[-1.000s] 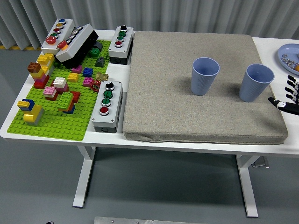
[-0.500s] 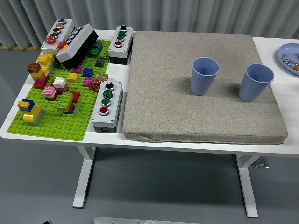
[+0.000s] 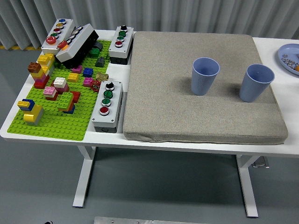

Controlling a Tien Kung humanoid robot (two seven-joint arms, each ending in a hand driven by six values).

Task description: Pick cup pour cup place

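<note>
Two blue cups stand upright on a grey mat [image 3: 187, 107] on the white table. The left cup [image 3: 204, 75] is near the mat's middle. The right cup [image 3: 256, 82] stands near the mat's right edge. I cannot see into either cup well enough to tell what they hold. Neither of my hands is in view.
A blue plate [image 3: 290, 56] with small items sits at the far right edge. A green brick baseplate [image 3: 56, 122] with several coloured bricks fills the left side. Button boxes stand at the back left [image 3: 58, 33], at the back middle [image 3: 121, 43] and beside the mat [image 3: 107, 105].
My right hand, seen at the right edge one second ago, has withdrawn out of view. The cups have not moved.
</note>
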